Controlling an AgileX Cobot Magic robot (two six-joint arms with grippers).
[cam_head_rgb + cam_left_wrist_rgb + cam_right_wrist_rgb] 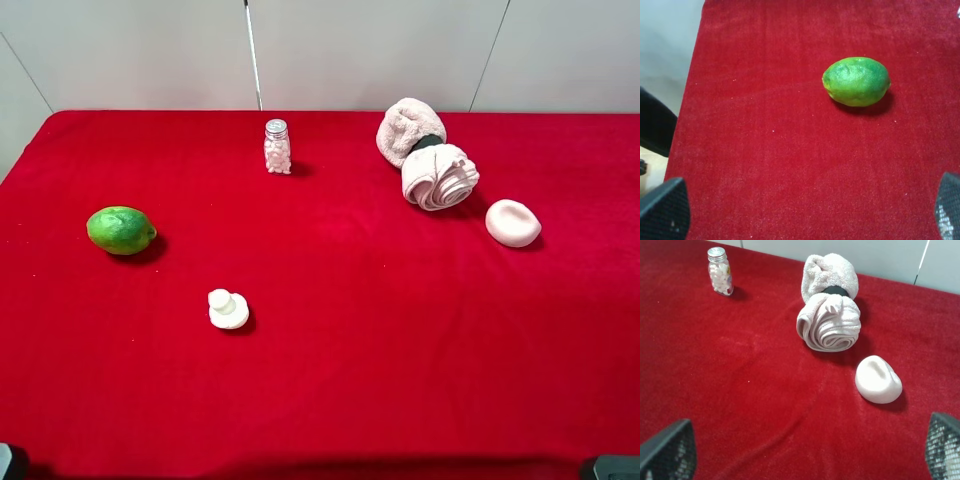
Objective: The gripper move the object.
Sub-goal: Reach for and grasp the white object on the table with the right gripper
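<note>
At four o'clock of the rolled pink towels (pixel 440 177) lies the small pale-pink smooth dome (pixel 513 223), likely light, rigid and slippery; pinch across its rim. Meanwhile the right gripper (pixel 805 452) gapes wide, empty.

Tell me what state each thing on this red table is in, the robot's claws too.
Lime: lying on its side, untouched.
Jar: upright, capped, filled with pale pieces.
Rolled towels: rolled up, lying against each other.
Pink dome: lying apart from the towels, not gripped.
White mushroom piece: lying alone, untouched.
Left gripper: open, empty.
Right gripper: open, empty.
</note>
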